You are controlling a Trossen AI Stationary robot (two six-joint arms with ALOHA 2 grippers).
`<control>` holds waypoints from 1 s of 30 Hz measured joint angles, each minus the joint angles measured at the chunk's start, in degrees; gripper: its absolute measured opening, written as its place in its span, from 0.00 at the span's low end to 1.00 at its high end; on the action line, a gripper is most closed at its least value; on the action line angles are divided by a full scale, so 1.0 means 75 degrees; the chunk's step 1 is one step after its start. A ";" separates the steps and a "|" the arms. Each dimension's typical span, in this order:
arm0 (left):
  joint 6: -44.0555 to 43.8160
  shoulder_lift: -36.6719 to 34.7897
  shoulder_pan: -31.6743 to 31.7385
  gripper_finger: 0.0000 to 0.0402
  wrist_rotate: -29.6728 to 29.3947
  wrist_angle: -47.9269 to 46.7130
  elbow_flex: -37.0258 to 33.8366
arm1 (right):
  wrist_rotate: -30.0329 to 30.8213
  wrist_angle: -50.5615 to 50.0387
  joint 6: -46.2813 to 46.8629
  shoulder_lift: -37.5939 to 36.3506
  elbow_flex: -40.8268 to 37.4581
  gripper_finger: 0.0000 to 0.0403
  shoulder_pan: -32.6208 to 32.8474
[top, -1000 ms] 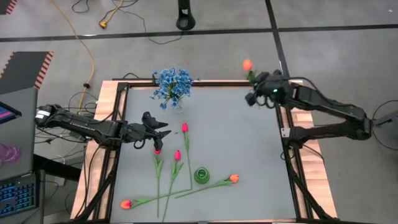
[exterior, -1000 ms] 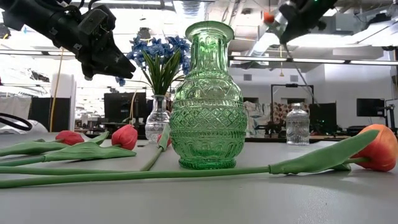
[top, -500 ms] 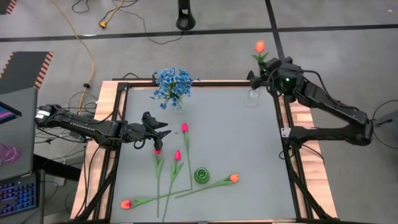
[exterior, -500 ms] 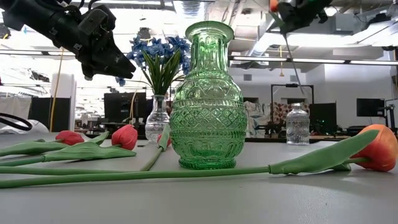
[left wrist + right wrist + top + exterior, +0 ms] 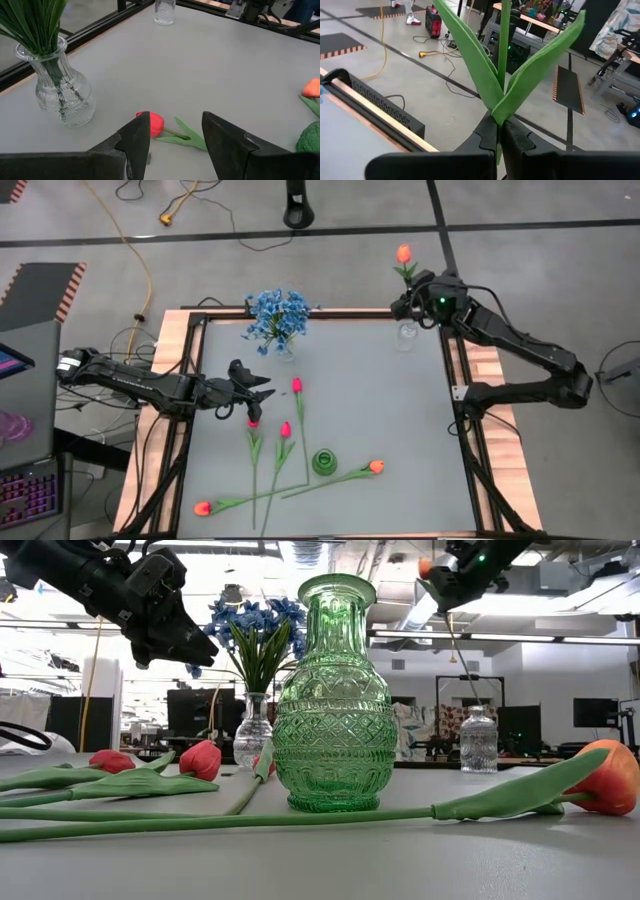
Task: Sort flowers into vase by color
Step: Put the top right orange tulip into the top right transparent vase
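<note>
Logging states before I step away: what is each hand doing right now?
Left hand: open, empty, hovering over a pink-red tulip.
Right hand: closed on an orange tulip, above the small clear vase.

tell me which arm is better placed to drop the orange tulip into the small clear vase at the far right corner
Right: the right gripper already holds the orange tulip above the clear vase.

The setting is a robotics lab or workshop with an open, office-like hall behind it. A grey worktop (image 5: 380, 410) in a black metal frame stands on a bare concrete floor (image 5: 540, 270) marked with dark tape lines, where a yellow cable (image 5: 140, 250) trails loose. The low view looks past it to dark monitors (image 5: 595, 712), desks and exposed ceiling ducts (image 5: 420, 610).
</note>
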 joint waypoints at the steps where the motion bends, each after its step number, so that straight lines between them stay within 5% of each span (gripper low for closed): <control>1: 0.0000 0.0000 0.0001 0.42 0.0000 0.0000 0.0000 | 0.0000 -0.0002 0.0005 -0.0013 0.0000 0.09 -0.0003; 30: 0.0000 0.0005 0.0001 0.42 0.0003 -0.0003 0.0000 | -0.0006 -0.0786 0.0738 0.0001 0.0009 0.09 -0.0003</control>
